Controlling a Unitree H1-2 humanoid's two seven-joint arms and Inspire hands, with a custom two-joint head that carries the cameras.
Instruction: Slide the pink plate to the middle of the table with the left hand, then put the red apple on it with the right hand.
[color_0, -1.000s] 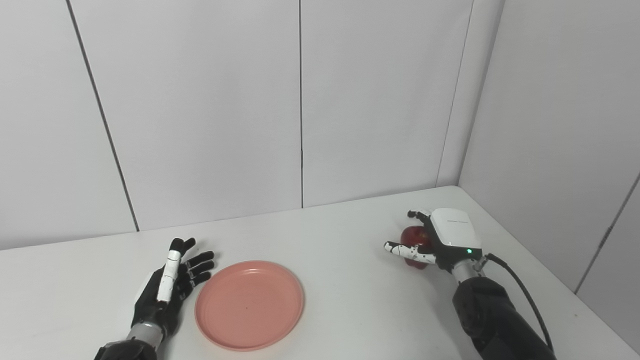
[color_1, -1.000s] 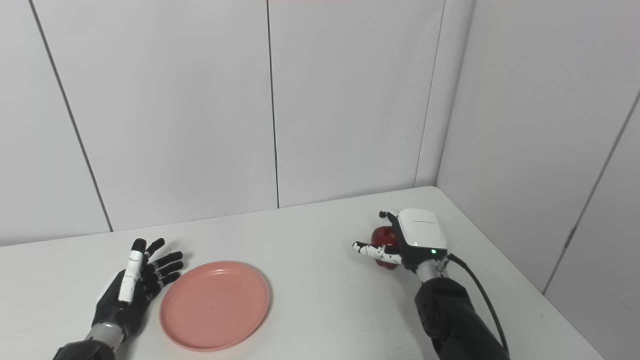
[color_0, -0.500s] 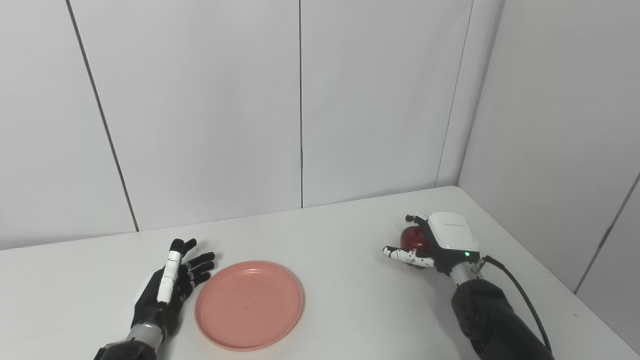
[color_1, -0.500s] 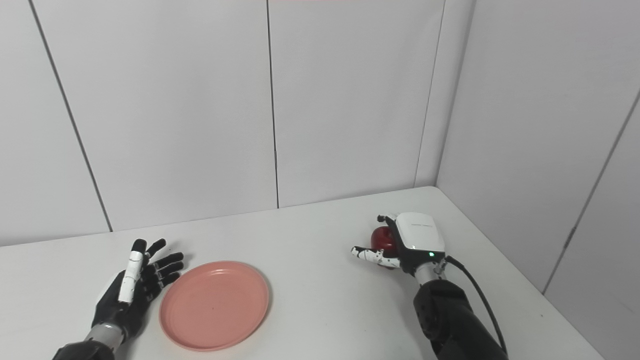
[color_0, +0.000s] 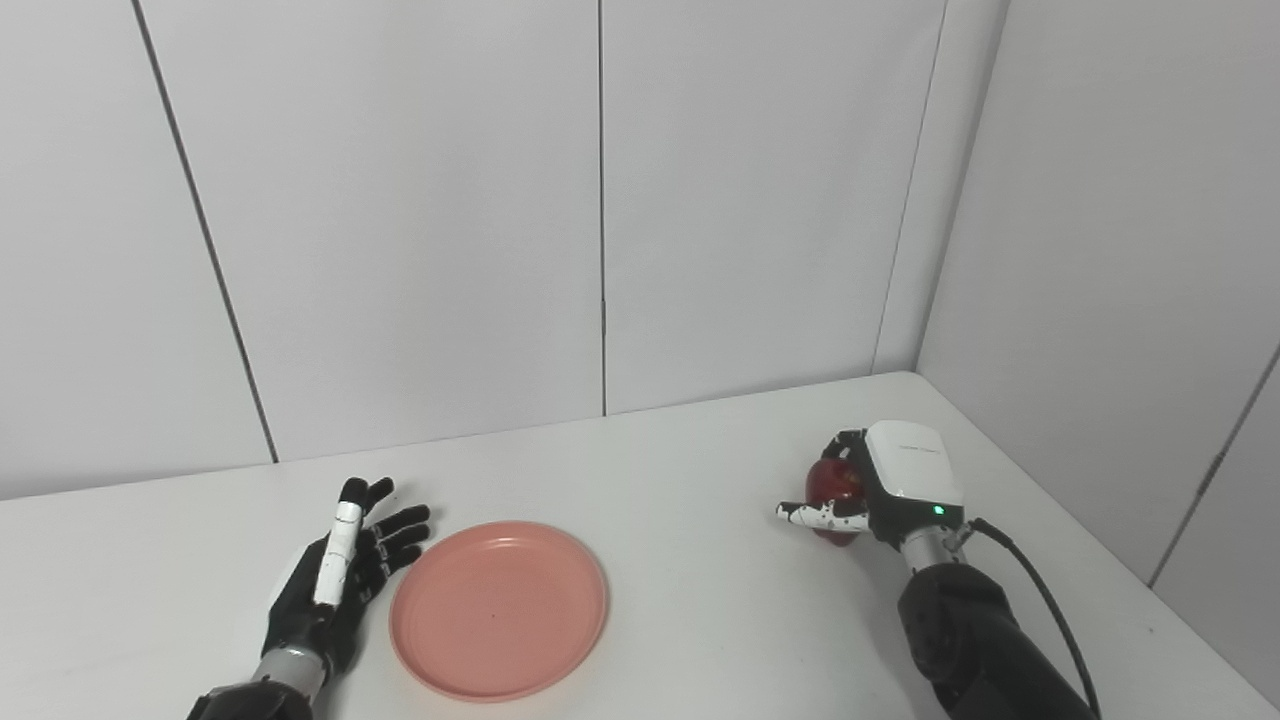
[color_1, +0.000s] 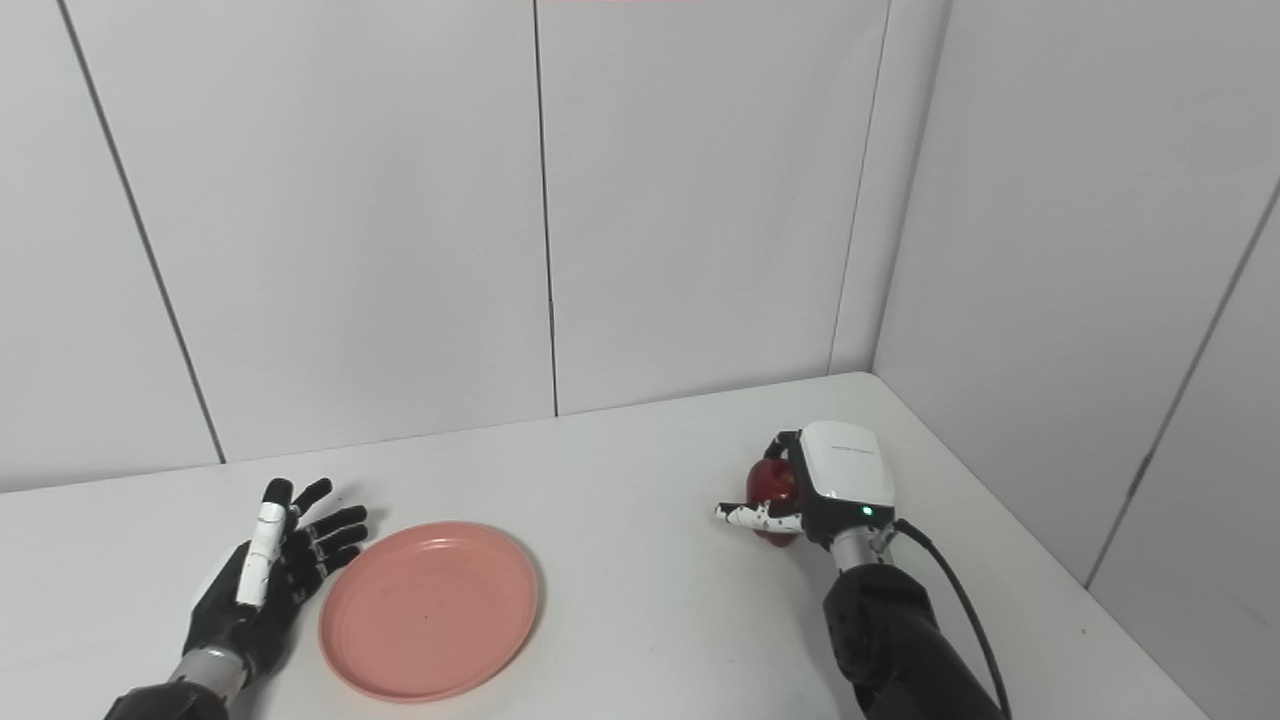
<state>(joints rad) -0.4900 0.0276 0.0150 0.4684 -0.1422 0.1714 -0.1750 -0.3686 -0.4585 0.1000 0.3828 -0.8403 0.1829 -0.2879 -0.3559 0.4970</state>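
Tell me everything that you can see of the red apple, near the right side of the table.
The red apple is small, round and glossy, dark red with a bright highlight. The right hand wraps it: fingers curl over its top and far side, the thumb lies along its front. Much of it is hidden. Whether it rests on the white table or is lifted cannot be told. It is far from the pink round plate.

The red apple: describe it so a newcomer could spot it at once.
On the white table, look toward the far right corner, where the right hand has its fingers curled around the small round red apple. It is the only red thing; the flat pink plate sits left.
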